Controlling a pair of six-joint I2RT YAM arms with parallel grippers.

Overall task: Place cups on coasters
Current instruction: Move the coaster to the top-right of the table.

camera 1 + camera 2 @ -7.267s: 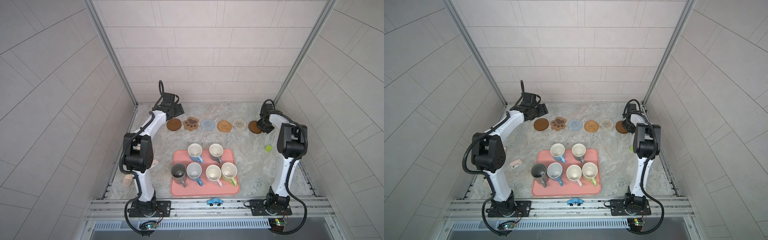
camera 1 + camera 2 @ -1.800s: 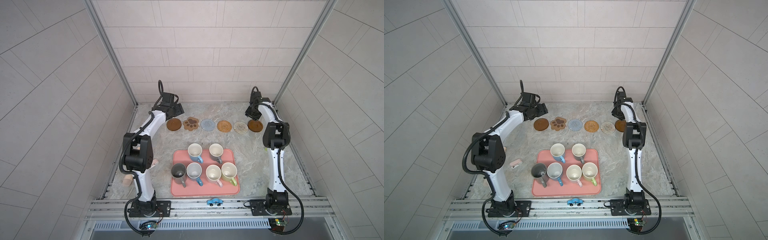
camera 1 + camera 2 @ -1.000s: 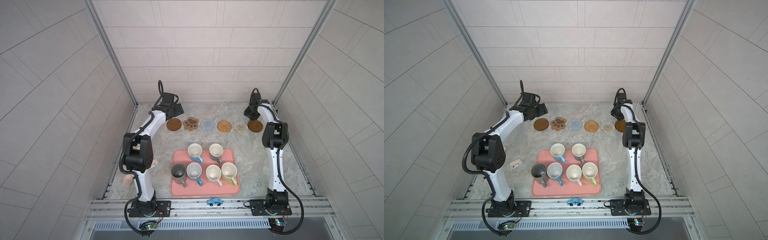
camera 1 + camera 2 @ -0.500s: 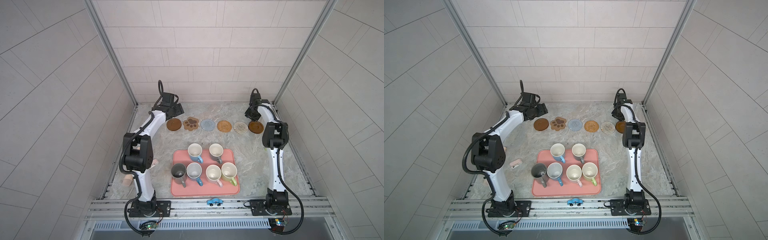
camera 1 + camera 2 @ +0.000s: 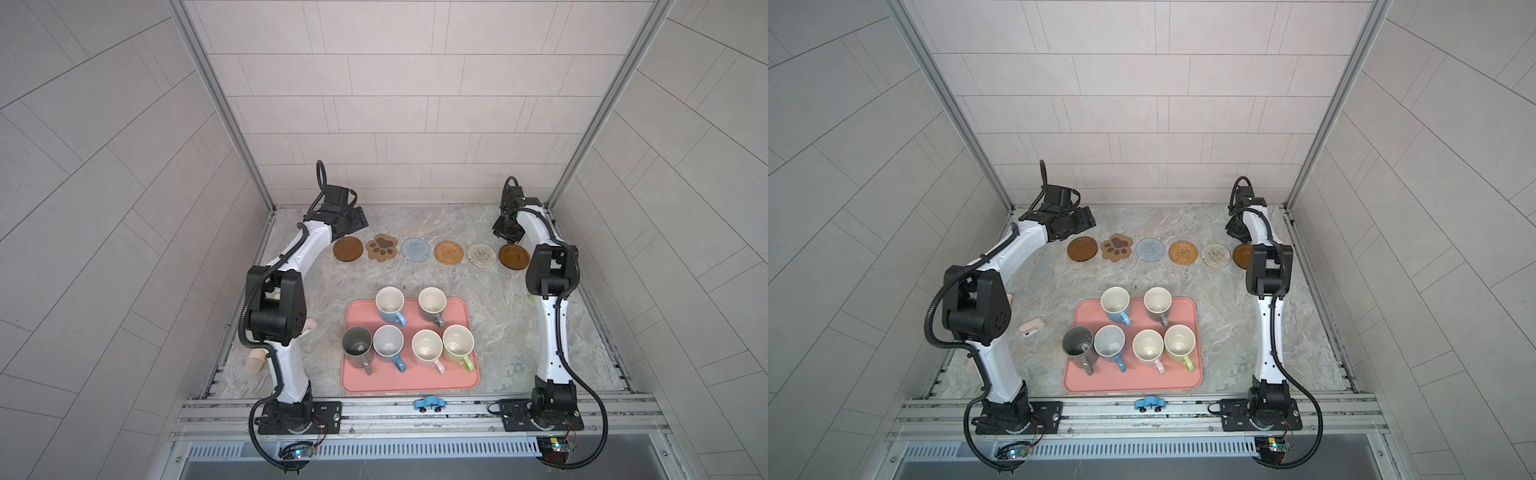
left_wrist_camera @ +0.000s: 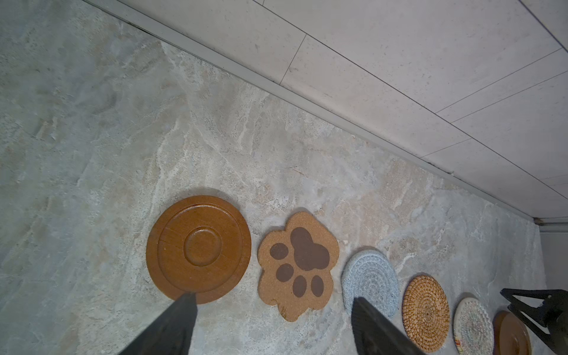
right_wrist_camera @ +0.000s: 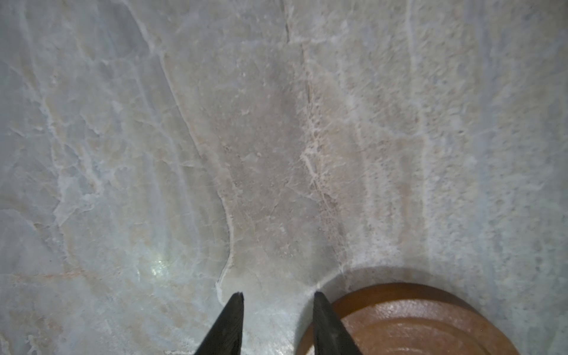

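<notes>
here, six handled ceramic mugs (image 5: 426, 347) all stand on the pink rectangular plastic tray (image 5: 415, 382), well apart from the row of six flat coasters (image 5: 449, 252) by the back wall. the left tool (image 6: 273, 297) gapes wide near one end of the row, gripping nothing. the right tool (image 7: 278, 293) — jaws slightly parted, empty — hangs just beside a brown wooden disc coaster (image 7: 399, 319) on the marbled stone desk (image 5: 498, 316).

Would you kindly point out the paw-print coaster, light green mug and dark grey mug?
paw-print coaster (image 6: 302, 255), left wrist view, big brown pad.
light green mug (image 5: 458, 343), in a top view, cream interior.
dark grey mug (image 5: 357, 343), in a top view, dark interior.
</notes>
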